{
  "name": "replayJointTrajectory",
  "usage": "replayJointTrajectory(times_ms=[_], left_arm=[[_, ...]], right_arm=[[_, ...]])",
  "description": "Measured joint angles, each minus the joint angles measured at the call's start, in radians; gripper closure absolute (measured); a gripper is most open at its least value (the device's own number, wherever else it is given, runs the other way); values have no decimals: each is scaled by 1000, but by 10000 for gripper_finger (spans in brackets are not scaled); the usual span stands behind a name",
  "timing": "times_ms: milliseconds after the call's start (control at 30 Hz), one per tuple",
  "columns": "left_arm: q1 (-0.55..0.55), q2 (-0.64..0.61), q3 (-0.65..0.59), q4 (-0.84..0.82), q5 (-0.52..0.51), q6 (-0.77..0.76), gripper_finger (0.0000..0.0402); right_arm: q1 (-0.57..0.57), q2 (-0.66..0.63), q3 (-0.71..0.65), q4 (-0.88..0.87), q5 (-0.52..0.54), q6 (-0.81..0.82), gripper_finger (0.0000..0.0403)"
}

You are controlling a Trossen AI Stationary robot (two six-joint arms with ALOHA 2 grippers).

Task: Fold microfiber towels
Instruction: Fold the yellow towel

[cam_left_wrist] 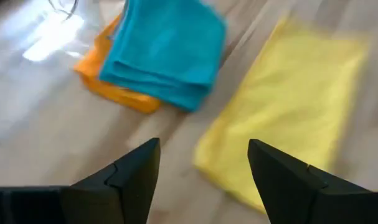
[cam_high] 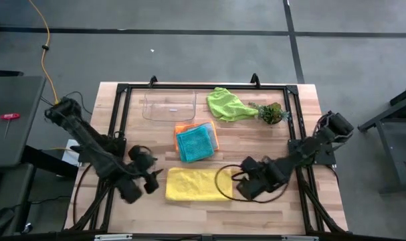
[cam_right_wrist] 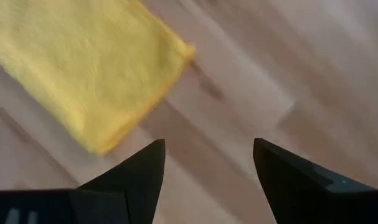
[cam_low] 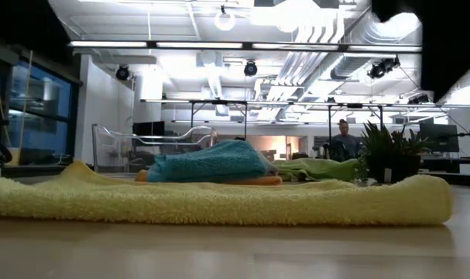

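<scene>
The yellow towel lies folded in a long strip on the table near the front edge; it also shows in the low view, the left wrist view and the right wrist view. My left gripper is open beside its left end, my right gripper open beside its right end; neither touches it. A folded teal towel lies on a folded orange towel behind it. A lime green towel lies crumpled at the back. The grey towel peeks out between the teal and orange towels.
A clear plastic tray stands at the back left. A dark-green plant sprig lies beside the green towel. Black frame rails run along the table's sides and back. A person shows in the room beyond.
</scene>
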Motion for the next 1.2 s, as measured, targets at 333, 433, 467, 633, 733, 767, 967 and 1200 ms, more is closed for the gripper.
replayJointTrajectory(times_ms=[333, 433, 467, 633, 733, 767, 967, 1200], left_arm=[[-249, -372, -445, 862, -255, 99, 167], [-220, -456, -582, 1221, -268, 311, 167], [-196, -476, -620, 1345, -255, 390, 167], [-10, -525, -683, 1718, -45, 727, 168], [87, -541, -621, 1636, 26, 875, 174], [110, -547, -586, 1584, 45, 920, 176], [179, -598, -363, 1148, 70, 1079, 185], [167, -664, -262, 944, 65, 1026, 186]], right_arm=[[140, -134, -400, 695, 49, 467, 166], [104, -119, -445, 768, 42, 502, 166], [90, -116, -451, 777, 38, 499, 166], [4, -110, -443, 781, 24, 390, 166], [-34, -109, -430, 790, -45, 320, 166], [-41, -109, -430, 781, -67, 314, 166], [-68, -83, -431, 761, -86, 324, 166], [-90, 24, -432, 876, -104, 320, 166]])
